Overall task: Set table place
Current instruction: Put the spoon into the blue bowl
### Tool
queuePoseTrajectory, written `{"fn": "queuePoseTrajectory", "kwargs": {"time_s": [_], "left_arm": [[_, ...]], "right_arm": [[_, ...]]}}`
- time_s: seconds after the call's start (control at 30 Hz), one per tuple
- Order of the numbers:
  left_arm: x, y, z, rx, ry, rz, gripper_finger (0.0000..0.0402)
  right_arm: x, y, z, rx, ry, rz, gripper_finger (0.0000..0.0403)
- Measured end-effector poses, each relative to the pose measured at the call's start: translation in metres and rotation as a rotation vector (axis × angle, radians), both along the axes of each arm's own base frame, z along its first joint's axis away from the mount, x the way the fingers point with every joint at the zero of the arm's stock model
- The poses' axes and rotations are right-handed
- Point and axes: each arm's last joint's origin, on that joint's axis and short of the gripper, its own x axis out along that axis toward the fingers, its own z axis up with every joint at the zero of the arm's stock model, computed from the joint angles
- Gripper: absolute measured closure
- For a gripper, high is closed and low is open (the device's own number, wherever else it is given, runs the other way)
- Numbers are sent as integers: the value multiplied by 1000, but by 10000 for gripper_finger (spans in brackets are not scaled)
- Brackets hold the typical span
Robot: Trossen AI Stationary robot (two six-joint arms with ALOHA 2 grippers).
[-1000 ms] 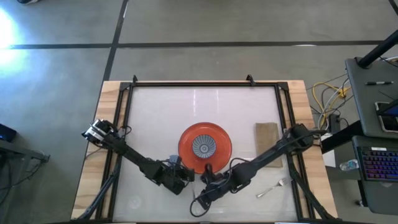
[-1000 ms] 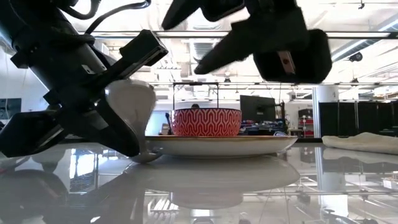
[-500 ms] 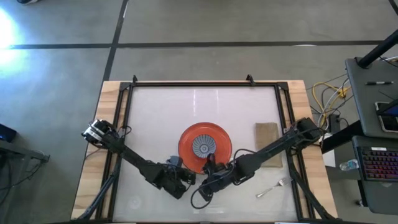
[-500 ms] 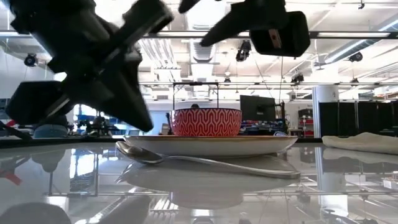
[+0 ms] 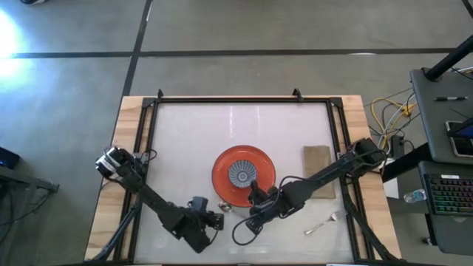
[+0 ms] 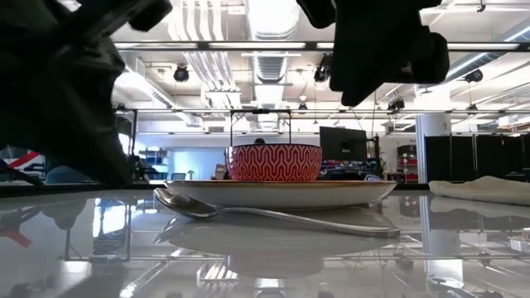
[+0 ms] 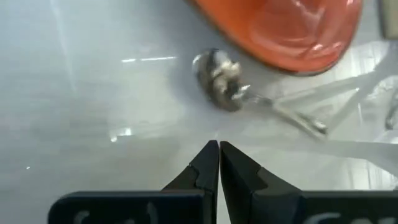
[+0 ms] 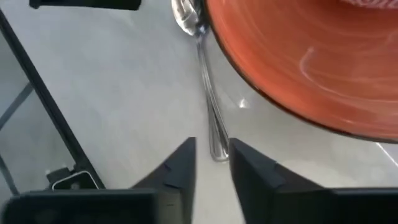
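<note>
Steel spoon, thin, stiff, slippery on the glossy surface: I judge mid-handle best, right gripper jaws narrowly parted above the handle's end, left gripper closed, empty.

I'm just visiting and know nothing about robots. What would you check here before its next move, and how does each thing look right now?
1. Spoon lying flat on the table: ok.
2. Spoon clear of the orange plate: cannot tell; its handle runs close along the rim.
3. Bowl sitting upright on the plate: ok.
4. Left gripper shut, holding nothing, apart from the spoon: ok.
5. Right gripper with a gap between its fingers, at the end of the spoon's handle, holding nothing: ok.
6. Fork and napkin in final places: cannot tell.
</note>
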Motion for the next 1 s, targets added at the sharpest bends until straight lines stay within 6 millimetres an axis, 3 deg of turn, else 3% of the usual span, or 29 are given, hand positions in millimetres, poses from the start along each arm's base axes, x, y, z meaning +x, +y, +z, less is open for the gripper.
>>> {"fn": "queuePoseTrajectory", "kwargs": {"time_s": [0.1, 0.17, 0.63, 1.0], "left_arm": [[0, 1, -4, 4, 18, 5, 401], [1, 4, -7, 13, 33, 14, 401], [8, 29, -21, 9, 106, 68, 401], [12, 35, -23, 33, 94, 88, 402]], "right_arm": [[-1, -1, -3, 0, 7, 13, 380], [-2, -3, -7, -5, 22, 16, 389], [-15, -11, -41, -8, 107, -17, 394], [1, -7, -74, -13, 93, 4, 394]]}}
